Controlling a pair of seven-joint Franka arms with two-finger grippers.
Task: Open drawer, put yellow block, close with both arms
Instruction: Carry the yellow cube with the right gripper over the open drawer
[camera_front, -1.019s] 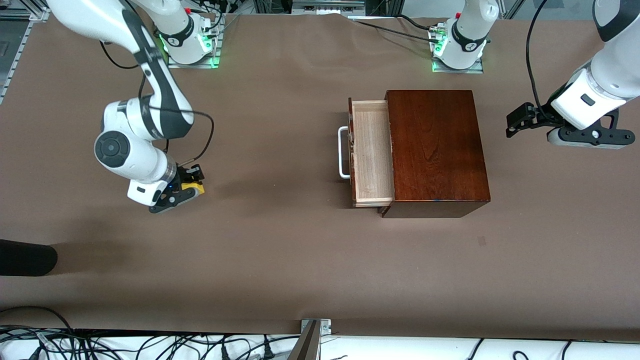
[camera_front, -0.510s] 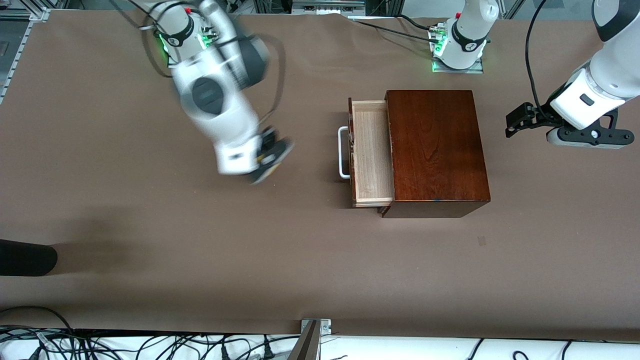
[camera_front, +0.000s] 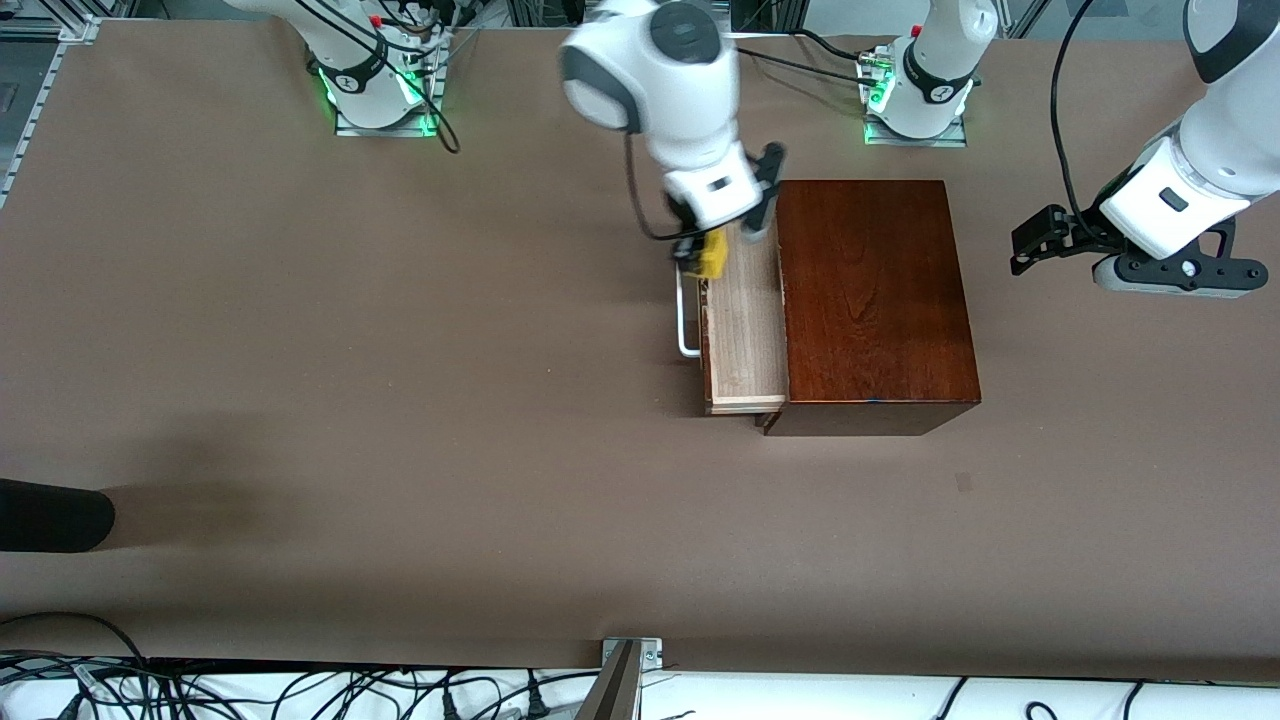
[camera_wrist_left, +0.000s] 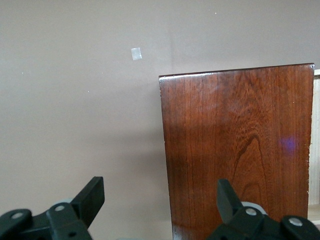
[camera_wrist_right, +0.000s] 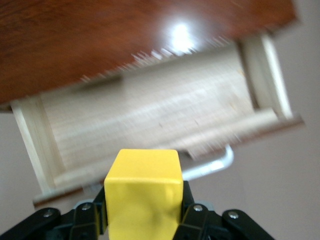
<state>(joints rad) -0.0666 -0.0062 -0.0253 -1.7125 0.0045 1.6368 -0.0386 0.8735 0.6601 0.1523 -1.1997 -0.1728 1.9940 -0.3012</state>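
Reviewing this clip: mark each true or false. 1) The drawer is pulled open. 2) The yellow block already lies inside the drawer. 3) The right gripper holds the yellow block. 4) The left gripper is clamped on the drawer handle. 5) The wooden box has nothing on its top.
1) True. The drawer is pulled out of the wooden box, its pale inside showing.
2) False. The yellow block is up in the air, over the drawer's front edge by the white handle.
3) True. The right gripper has its jaws shut on the block.
4) False. The left gripper waits with jaws open, off the box toward the left arm's end of the table.
5) True. Its top is bare.
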